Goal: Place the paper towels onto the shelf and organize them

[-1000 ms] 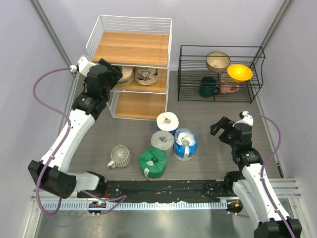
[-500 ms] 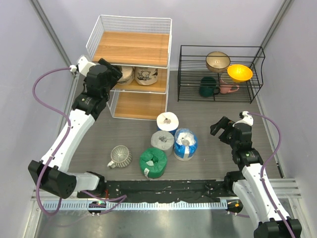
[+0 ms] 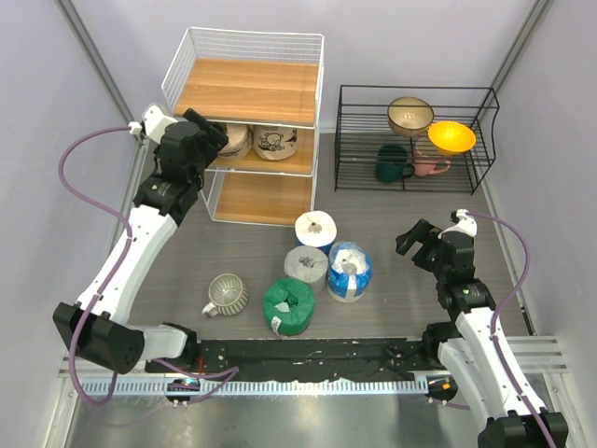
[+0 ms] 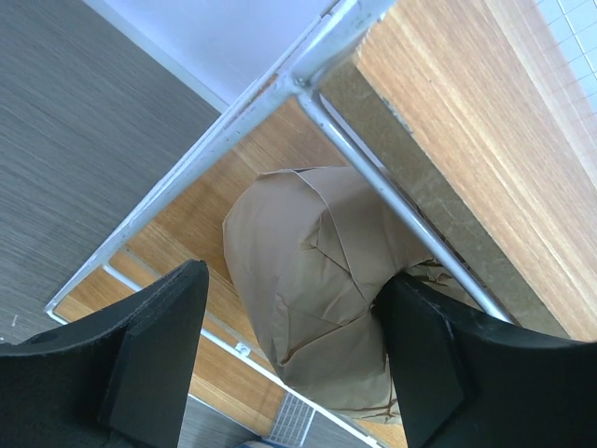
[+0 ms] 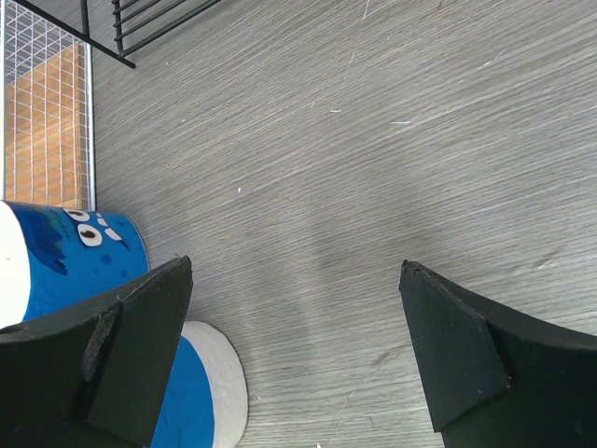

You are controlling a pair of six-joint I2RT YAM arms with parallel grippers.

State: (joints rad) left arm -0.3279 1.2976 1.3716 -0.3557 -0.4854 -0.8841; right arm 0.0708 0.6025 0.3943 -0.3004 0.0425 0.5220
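Note:
The white wire shelf stands at the back left. Two tan rolls lie on its middle board. My left gripper is at the left end of that tier. In the left wrist view it is open, with the left tan roll between its jaws; the right finger is against the wrap. White-blue, grey, blue-white and green rolls stand on the table. My right gripper is open and empty, to the right of them.
A ribbed pale mug lies left of the green roll. A low black wire rack with bowls and mugs stands at the back right. The right wrist view shows a blue roll beside the left finger and bare table under the gripper.
My left wrist has shifted very slightly toward the far side at the shelf. Nothing else has moved.

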